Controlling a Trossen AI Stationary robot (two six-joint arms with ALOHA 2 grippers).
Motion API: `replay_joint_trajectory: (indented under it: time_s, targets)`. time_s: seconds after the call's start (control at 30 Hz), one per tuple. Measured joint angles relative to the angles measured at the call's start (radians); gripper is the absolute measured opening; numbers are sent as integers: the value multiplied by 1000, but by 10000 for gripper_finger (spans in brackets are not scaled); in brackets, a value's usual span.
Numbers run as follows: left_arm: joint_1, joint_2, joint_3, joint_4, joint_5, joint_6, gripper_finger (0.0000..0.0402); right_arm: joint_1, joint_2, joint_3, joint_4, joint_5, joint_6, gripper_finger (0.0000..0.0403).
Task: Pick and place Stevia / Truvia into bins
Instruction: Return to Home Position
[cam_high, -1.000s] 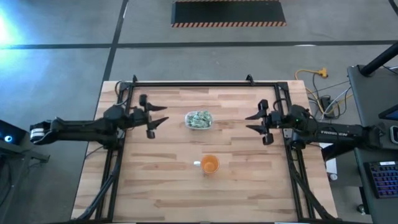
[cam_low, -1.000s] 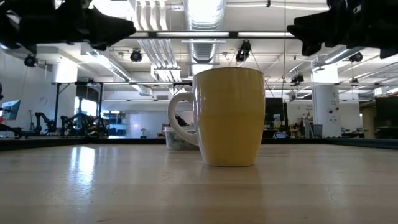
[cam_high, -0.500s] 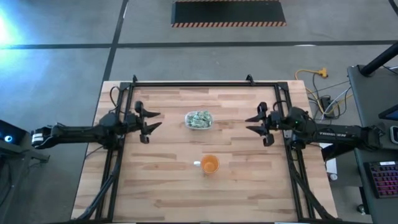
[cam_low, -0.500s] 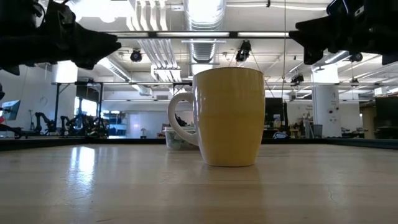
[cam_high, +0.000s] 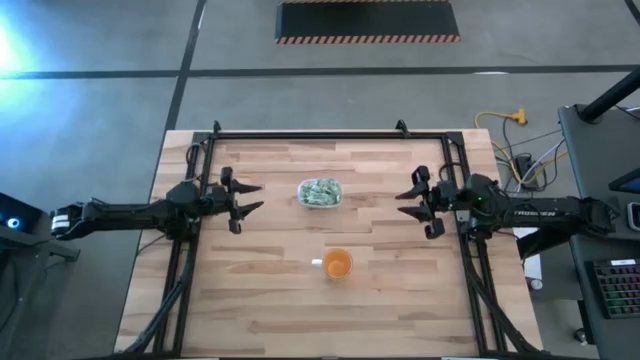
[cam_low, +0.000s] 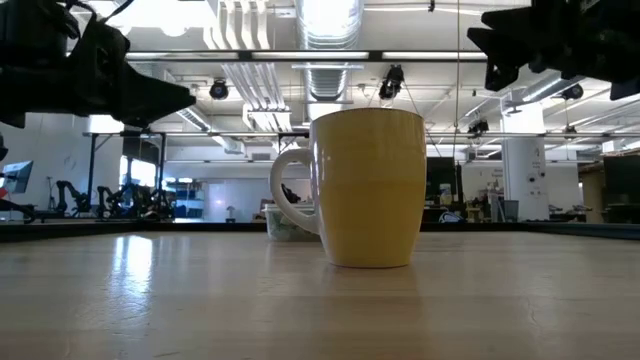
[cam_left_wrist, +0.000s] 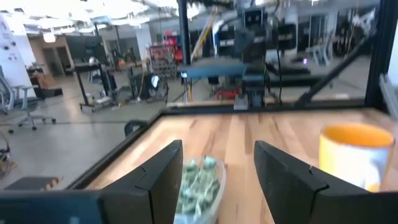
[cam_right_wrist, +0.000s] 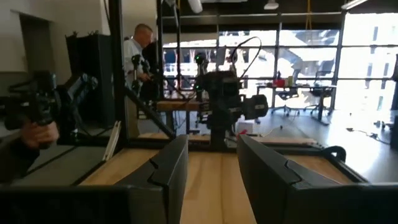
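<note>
The wooden table (cam_high: 400, 290) bears no loose sachet in the high view, the Stevia / Truvia sachets (cam_high: 320, 190) lie heaped in the clear tub (cam_high: 301, 193), and the left gripper (cam_high: 260, 196) and right gripper (cam_high: 402, 203) hang spread and empty on either side, so placing appears complete.

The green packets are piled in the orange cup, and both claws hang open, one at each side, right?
Not quite. The high view shows the Stevia packets in the clear tub, not in the orange cup. The left gripper and right gripper do hang open, one at each side.
</note>
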Motion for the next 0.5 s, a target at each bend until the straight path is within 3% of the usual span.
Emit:
replay_joint_trajectory:
  time_s: [0.13,0.23,0.5]
  targets:
    - [0,-25,0,-49,-4,18,183,31,20,-51,68,3,-22,125]
    - [0,-51,0,-53,-6,41,183,56,39,-131,231,20,-40,123]
    - [0,-118,-1,-80,-36,44,183,101,54,-132,223,81,-92,127]
